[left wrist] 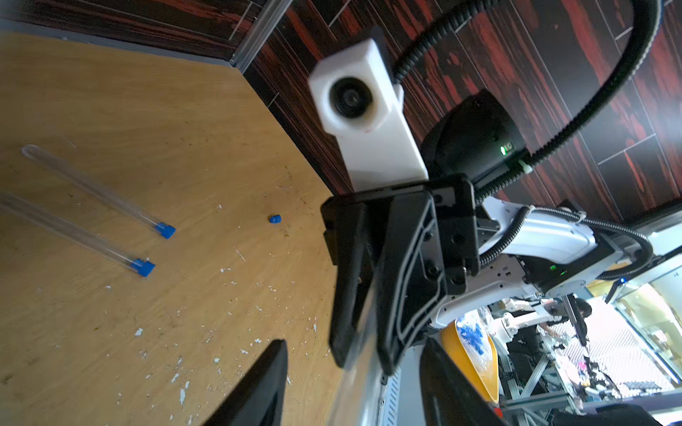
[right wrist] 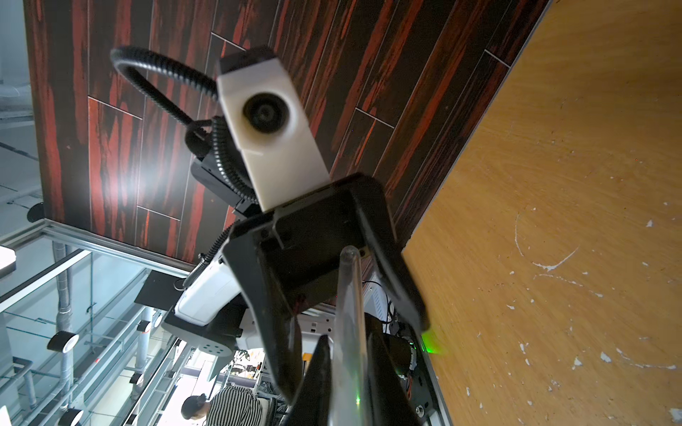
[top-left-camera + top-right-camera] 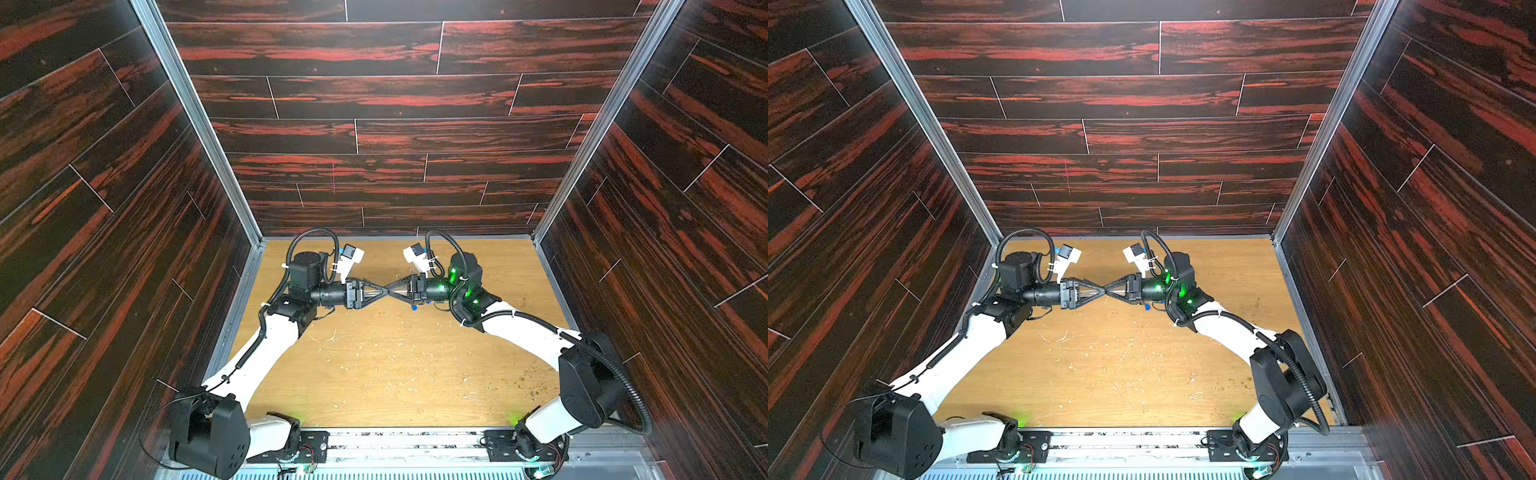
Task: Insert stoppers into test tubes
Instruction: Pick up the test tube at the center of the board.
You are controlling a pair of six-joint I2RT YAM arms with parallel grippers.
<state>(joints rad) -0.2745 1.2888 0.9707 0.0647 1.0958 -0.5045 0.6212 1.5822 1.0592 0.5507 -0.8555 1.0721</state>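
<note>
Blue stopper point(image 1: 274, 218) lies loose on the table point(image 1: 184, 129); right gripper point(image 3: 392, 291) pinches a tube point(image 2: 348, 295) level, its end inside the half-spread, empty left gripper point(image 3: 385, 291), probably to hand it over.

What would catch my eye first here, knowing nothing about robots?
The two arms meet tip to tip over the wooden table: the right gripper holds a clear test tube whose rounded end sits between the open jaws of the left gripper. On the table lie two blue-stoppered tubes and one loose blue stopper.
</note>
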